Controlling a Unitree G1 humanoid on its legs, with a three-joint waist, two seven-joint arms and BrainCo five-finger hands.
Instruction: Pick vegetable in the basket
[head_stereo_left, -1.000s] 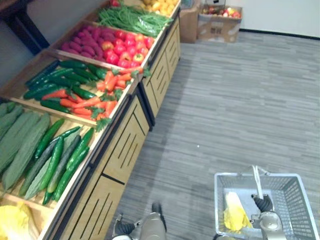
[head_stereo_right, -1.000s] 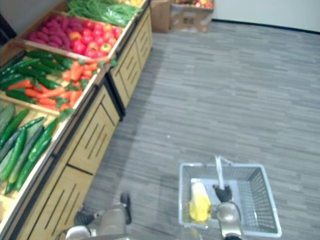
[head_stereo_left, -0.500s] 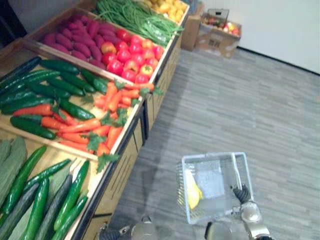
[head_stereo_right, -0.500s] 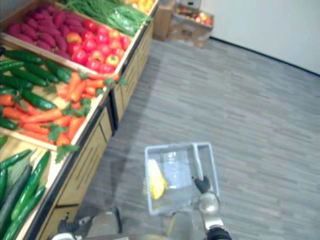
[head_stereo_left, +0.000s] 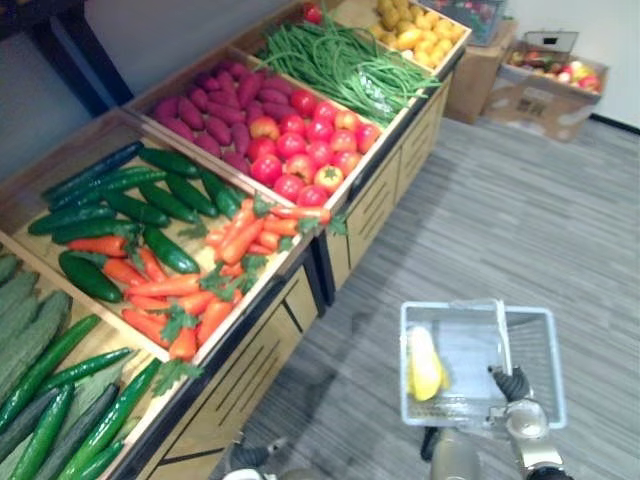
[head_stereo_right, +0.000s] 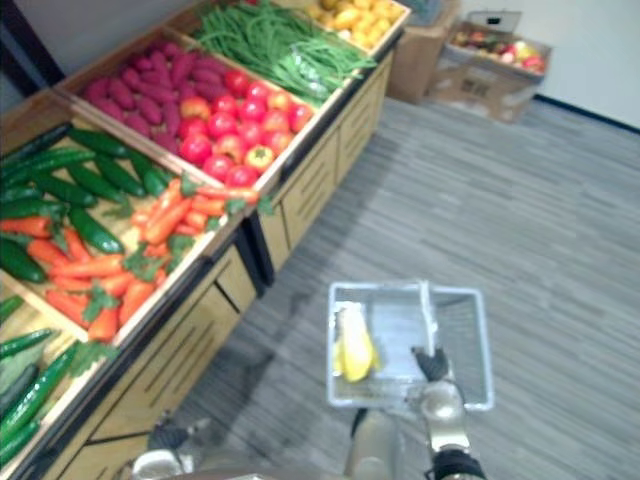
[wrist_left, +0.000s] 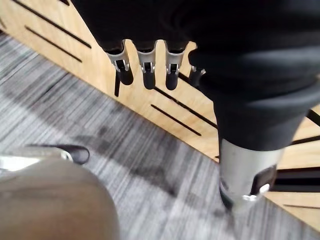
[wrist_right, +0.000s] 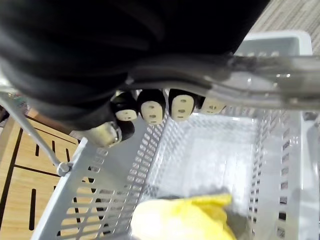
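Right hand (wrist_right: 150, 107) curls tight round the handle (wrist_right: 272, 65), basket (head_stereo_left: 540, 360) hanging beside the stand (head_stereo_left: 250, 360), yellow vegetable (head_stereo_left: 424, 365) lying inside (against the stand-side wall). Left hand (wrist_left: 148, 70) hangs low, fingers loose, holding nothing.

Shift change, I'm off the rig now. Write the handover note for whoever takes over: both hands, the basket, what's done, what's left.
Hands: the right hand is shut on the basket handle and carries the basket over the floor beside the produce stand. The left hand is open and empty, hanging by the stand's wooden front.
Done: one yellow vegetable lies in the basket.
Left: if more is wanted, the free left hand would probably do the picking. The carrots and cucumbers look like the closest bins.
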